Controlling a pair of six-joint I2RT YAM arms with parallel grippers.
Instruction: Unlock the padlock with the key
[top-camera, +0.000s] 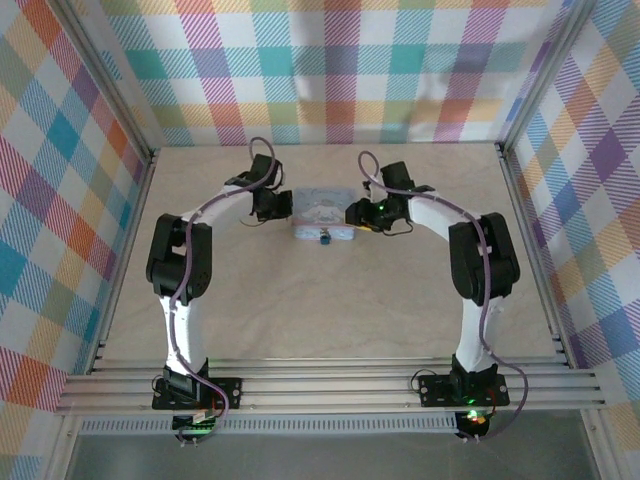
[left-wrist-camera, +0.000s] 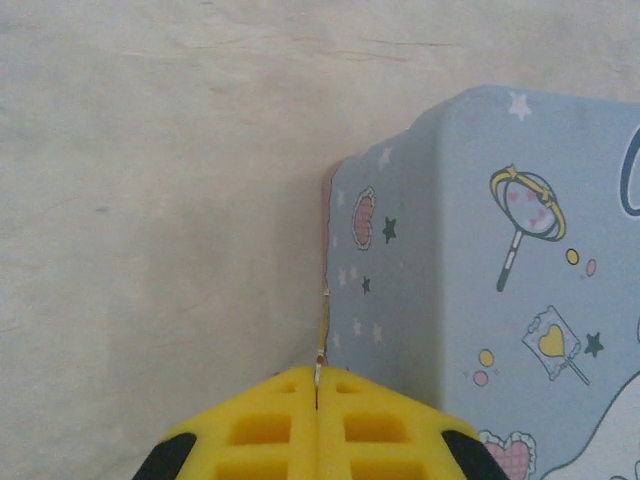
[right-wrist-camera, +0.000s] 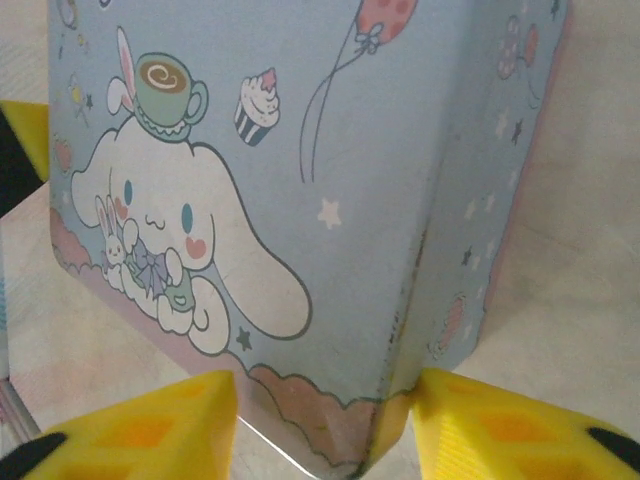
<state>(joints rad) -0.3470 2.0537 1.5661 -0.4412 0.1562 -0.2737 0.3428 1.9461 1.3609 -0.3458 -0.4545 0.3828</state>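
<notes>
Seemingly key (left-wrist-camera: 323, 320) edge-on between closed tips of left pincer (left-wrist-camera: 317, 380).

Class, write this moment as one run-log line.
left hand: shut on key | right hand: straddles tin box corner, grip unclear | padlock: at box front

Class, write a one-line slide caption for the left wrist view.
Shut left gripper pinches the thin key edge-on beside a corner of the tin box.

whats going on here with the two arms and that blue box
The left gripper has its fingers shut on a thin metal sliver, apparently the key, beside a corner of the tin box. The right gripper has its fingers either side of another corner, though whether it grips is unclear. The padlock sits at the tin's near side, untouched.
</notes>
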